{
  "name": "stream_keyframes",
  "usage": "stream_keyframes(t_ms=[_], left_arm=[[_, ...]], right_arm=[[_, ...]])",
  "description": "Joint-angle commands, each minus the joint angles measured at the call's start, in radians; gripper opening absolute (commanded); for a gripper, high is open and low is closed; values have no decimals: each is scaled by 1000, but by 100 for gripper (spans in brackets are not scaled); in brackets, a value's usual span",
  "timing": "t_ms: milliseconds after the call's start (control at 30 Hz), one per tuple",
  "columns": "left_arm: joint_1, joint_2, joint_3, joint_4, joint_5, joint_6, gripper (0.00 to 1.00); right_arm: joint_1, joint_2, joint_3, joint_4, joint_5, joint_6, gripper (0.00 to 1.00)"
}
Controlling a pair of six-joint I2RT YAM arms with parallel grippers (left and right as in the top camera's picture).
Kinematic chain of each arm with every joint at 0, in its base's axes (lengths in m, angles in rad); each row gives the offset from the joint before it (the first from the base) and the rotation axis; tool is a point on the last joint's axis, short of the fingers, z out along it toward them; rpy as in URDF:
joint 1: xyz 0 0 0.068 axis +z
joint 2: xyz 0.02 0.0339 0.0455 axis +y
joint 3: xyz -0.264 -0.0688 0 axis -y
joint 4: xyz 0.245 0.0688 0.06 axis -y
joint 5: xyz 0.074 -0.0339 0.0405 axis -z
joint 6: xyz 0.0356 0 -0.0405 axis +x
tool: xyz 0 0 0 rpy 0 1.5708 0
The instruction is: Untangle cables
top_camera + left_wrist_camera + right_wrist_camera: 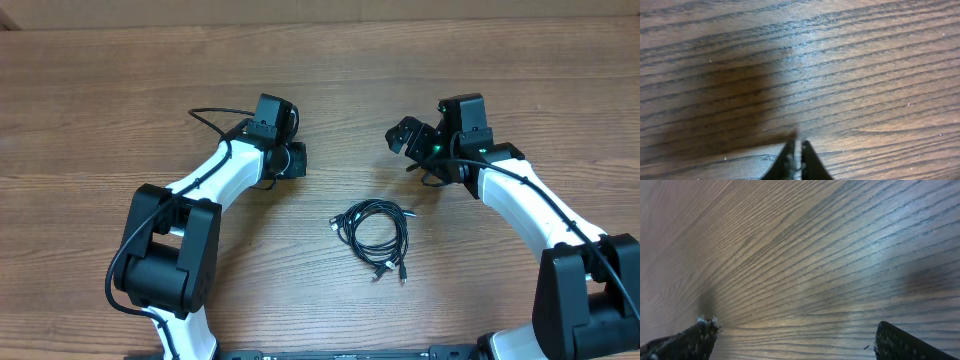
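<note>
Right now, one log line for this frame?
cables: one tangled bundle on table, untouched | left gripper: shut, empty, away from cables | right gripper: open, empty, away from cables

How the cables cross (overhead) is indiscernible.

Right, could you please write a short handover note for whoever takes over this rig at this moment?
The left end effector is shut and empty, over the bare table, to the left of the cables.
The right end effector is wide open and empty, over bare wood up and to the right of the cables.
The cables lie mid-table between the arms as one coiled black bundle with plug ends sticking out; neither end effector touches it.
Done: nothing that shows; the cords are looped together.
Left: grasp one cord, draw the loops apart and lay each cable out separately.
</note>
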Motion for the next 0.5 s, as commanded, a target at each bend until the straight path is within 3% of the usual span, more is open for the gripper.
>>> stream_keyframes(t_ms=[0,467], left_arm=[[-7,14,6,2,-8,5,4],[-3,14,6,35,-11,8,9]], right_arm=[[1,6,13,7,7,35,100],[0,6,13,-1,11,34,100]])
